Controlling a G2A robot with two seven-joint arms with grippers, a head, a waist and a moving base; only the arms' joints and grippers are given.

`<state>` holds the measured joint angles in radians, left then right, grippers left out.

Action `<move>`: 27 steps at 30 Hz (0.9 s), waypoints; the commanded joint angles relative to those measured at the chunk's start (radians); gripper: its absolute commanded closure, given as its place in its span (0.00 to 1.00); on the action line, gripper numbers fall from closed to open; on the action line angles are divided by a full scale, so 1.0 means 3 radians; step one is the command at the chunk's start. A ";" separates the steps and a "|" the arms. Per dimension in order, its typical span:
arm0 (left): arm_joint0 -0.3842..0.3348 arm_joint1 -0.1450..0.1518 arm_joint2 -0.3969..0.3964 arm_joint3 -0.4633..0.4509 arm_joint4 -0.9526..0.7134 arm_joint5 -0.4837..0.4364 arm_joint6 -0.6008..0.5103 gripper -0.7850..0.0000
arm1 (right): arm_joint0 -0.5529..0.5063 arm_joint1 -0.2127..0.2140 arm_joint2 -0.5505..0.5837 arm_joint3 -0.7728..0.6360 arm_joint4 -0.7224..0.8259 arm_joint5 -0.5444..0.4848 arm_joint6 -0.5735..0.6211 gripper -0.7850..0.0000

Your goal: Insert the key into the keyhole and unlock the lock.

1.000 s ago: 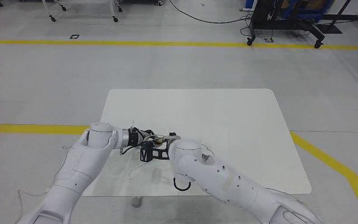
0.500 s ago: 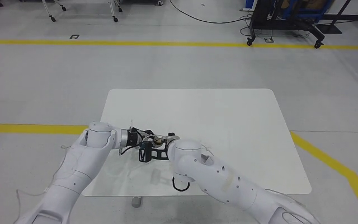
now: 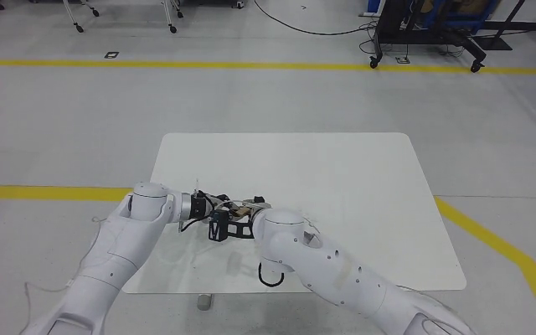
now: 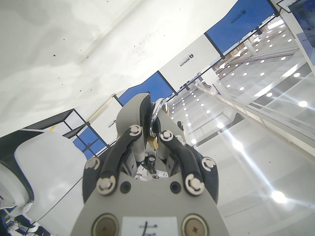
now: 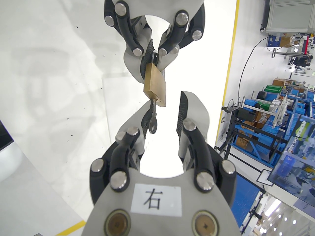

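Note:
A small brass padlock (image 5: pixel 154 84) hangs above the white table (image 3: pixel 352 184), held by its silver shackle (image 4: pixel 157 109). My left gripper (image 5: pixel 153 67) is shut on that shackle. A dark metal key (image 5: pixel 153 119) sticks out of the keyhole in the lock's bottom face. My right gripper (image 5: pixel 166 104) faces the left one and stands open around the key. The key's head rests against one ribbed finger pad (image 5: pixel 145 121), and the other pad is well apart from it. In the top view both grippers meet at the lock (image 3: pixel 240 213) just left of the table's middle.
The table's front edge runs just under the two arms. My right arm's white elbow (image 3: pixel 280 224) lies close behind the grippers. A yellow floor line (image 3: pixel 251 65) and carts stand far beyond the table.
My right gripper has opened. The left gripper still holds the lock in the same spot.

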<state>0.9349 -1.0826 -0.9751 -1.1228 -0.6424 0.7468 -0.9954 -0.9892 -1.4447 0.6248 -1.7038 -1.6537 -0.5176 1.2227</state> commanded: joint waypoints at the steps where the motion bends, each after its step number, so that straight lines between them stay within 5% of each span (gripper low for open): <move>1: -0.0001 0.0002 0.0002 0.0002 -0.0007 -0.0004 0.0004 1.00 | -0.0009 -0.0002 0.0010 -0.0008 -0.0006 -0.0002 0.0004 0.67; 8: 0.0000 0.0007 0.0005 0.0000 -0.0032 -0.0012 0.0030 1.00 | -0.0045 -0.0008 0.0047 -0.0031 -0.0018 -0.0034 0.0027 0.57; 24: 0.0005 0.0032 -0.0022 -0.0014 -0.0079 -0.0031 0.0057 1.00 | -0.0237 0.0032 0.0253 -0.0259 -0.0074 -0.0079 -0.0004 0.51; 27: 0.0006 0.0037 -0.0023 -0.0016 -0.0086 -0.0031 0.0045 1.00 | -0.0367 0.0079 0.0385 -0.0357 -0.0098 -0.0129 -0.0170 0.40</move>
<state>0.9367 -1.0718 -0.9822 -1.1276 -0.6680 0.7376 -0.9809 -1.0871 -1.4257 0.7263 -1.8044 -1.6807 -0.5519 1.1884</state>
